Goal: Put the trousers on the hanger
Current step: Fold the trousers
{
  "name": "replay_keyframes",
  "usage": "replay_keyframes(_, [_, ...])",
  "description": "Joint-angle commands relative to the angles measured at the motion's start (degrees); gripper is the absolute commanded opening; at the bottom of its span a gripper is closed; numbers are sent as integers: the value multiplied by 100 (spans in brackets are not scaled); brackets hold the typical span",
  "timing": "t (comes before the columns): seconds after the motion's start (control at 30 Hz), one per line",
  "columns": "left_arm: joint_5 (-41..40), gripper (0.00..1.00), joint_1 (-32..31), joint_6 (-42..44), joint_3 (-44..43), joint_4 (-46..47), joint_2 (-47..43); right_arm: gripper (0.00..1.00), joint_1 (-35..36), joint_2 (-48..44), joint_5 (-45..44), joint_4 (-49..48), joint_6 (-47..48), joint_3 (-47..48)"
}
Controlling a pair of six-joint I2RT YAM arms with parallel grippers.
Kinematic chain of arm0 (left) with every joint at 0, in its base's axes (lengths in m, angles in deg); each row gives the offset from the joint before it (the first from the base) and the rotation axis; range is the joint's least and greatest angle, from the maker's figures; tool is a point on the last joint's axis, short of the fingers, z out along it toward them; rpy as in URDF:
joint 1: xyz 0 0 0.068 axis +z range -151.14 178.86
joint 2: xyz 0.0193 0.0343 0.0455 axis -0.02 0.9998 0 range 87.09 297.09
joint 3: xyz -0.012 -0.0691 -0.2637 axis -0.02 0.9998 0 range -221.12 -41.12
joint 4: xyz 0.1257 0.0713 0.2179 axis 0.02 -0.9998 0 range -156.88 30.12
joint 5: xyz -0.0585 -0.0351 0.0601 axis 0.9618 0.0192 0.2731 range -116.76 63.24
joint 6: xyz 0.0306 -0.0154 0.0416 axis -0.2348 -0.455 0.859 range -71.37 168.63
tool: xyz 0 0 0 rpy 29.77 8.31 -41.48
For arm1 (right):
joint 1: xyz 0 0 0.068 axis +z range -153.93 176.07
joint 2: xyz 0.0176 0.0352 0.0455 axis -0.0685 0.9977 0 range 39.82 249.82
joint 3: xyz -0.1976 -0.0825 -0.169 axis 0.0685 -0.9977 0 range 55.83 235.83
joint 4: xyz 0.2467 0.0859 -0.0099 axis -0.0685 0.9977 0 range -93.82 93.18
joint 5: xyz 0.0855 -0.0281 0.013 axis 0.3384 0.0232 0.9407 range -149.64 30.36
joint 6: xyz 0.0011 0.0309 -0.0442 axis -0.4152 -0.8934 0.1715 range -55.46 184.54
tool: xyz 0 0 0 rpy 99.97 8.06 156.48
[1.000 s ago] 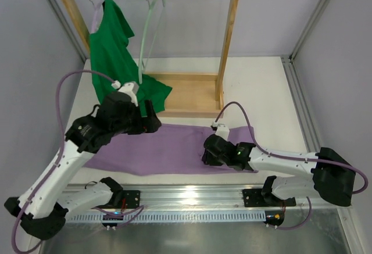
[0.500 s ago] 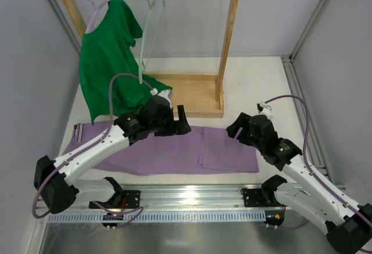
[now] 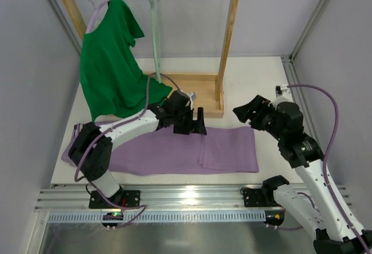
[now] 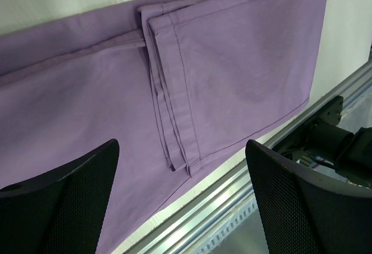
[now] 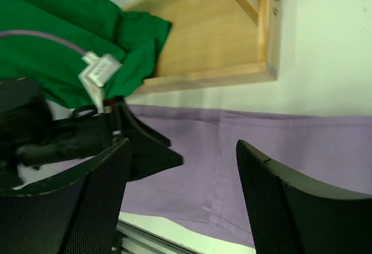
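The lilac trousers (image 3: 163,152) lie flat on the white table, their leg ends folded back over them near the middle (image 4: 168,91). My left gripper (image 3: 197,122) hovers open just above their far edge at the fold, with nothing between its fingers (image 4: 183,201). My right gripper (image 3: 241,113) hangs open and empty above the table, beyond the trousers' right end (image 5: 273,149), and points left (image 5: 183,199). The pale green hanger (image 3: 155,36) hangs bare by its wire hook on the wooden rail.
The wooden rack (image 3: 231,39) stands at the back on a base board (image 3: 192,91). A dark green T-shirt (image 3: 110,68) hangs on a lavender hanger at the rail's left and drapes onto the base. A metal rail (image 3: 186,199) lines the table's near edge.
My right gripper opened, let go of the folded trousers end and drew back up to the right. My left arm swung right, from the shirt side to the middle of the trousers.
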Motion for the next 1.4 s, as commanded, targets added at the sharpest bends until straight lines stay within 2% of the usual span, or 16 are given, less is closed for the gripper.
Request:
replay_keyframes(0.0, [678, 89, 243, 138, -273, 529, 336, 75, -20, -299, 302, 151, 194, 498])
replay_keyframes(0.2, [978, 86, 235, -64, -273, 1073, 988, 75, -20, -520, 4, 239, 369, 271])
replay_keyframes(0.33, [959, 85, 235, -125, -212, 1337, 1260, 75, -29, -441, 196, 99, 545, 42])
replay_keyframes(0.37, [829, 78, 226, -91, -238, 1294, 1253, 75, -38, -415, 240, 2, 571, -54])
replay_keyframes(0.43, [679, 73, 226, 155, -238, 1144, 1104, 75, -38, -362, 372, -103, 598, -125])
replay_keyframes(0.6, [766, 73, 235, 95, -423, 820, 1094, 75, -38, -116, 548, -420, 642, -257])
replay_keyframes(0.73, [1081, 84, 226, -125, -379, 881, 971, 75, -55, -98, 531, -429, 677, -380])
replay_keyframes(0.8, [1371, 84, 191, -336, -326, 1021, 1085, 75, -82, -159, 461, -438, 703, -468])
replay_keyframes(0.97, [1390, 82, -55, -460, -396, 1163, 1506, 75, -143, -125, 417, -517, 747, -538])
replay_keyframes(1.13, [987, 77, -73, -65, -809, 776, 1815, 75, -152, 86, 355, -631, 791, -600])
replay_keyframes(1.37, [98, 78, -64, 208, -573, 704, 1534, 75, -170, 367, 329, -869, 914, -916])
